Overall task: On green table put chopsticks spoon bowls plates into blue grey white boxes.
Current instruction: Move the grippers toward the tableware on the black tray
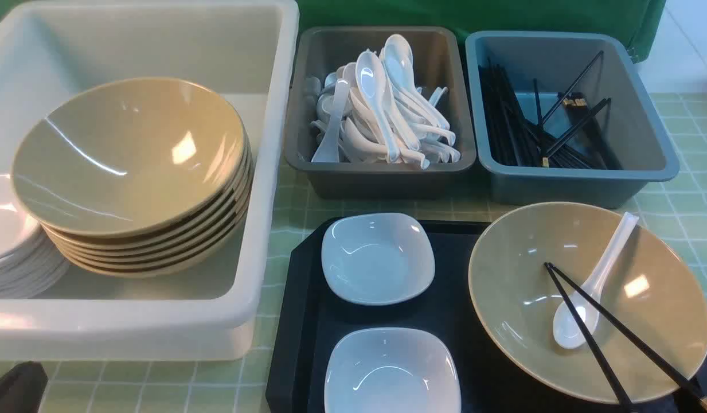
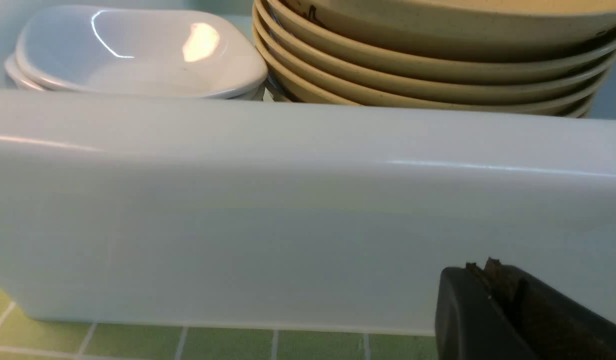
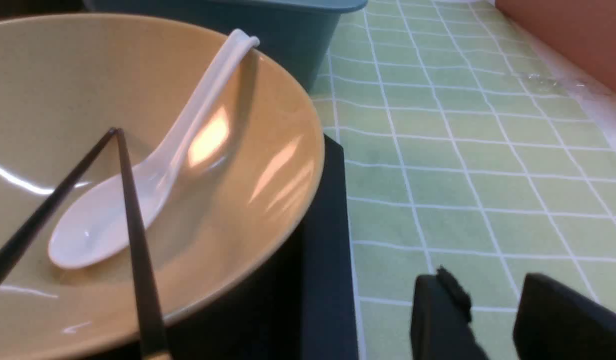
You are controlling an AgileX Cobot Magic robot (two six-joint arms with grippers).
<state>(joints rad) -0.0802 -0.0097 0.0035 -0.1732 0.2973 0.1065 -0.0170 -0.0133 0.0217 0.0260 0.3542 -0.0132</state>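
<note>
A tan bowl point(image 1: 634, 332) sits on a black tray point(image 1: 296, 321) at the front right, holding a white spoon point(image 1: 594, 284) and a pair of black chopsticks point(image 1: 608, 338). Two white square plates point(image 1: 377, 258) point(image 1: 391, 373) lie on the tray's left side. The white box point(image 1: 267, 189) holds a stack of tan bowls point(image 1: 129, 160) and white plates point(image 1: 3, 241). The grey box point(image 1: 307, 166) holds spoons; the blue box point(image 1: 651, 149) holds chopsticks. My left gripper point(image 2: 482, 267) is shut and empty, low before the white box's front wall point(image 2: 288, 210). My right gripper point(image 3: 487, 282) is open and empty over the cloth, right of the bowl point(image 3: 268, 165).
The green checked tablecloth point(image 1: 691, 201) shows right of the tray and in front of the white box. The left gripper's dark tip point(image 1: 18, 387) shows at the front view's bottom left corner. A reddish surface point(image 3: 577, 35) lies beyond the table's right edge.
</note>
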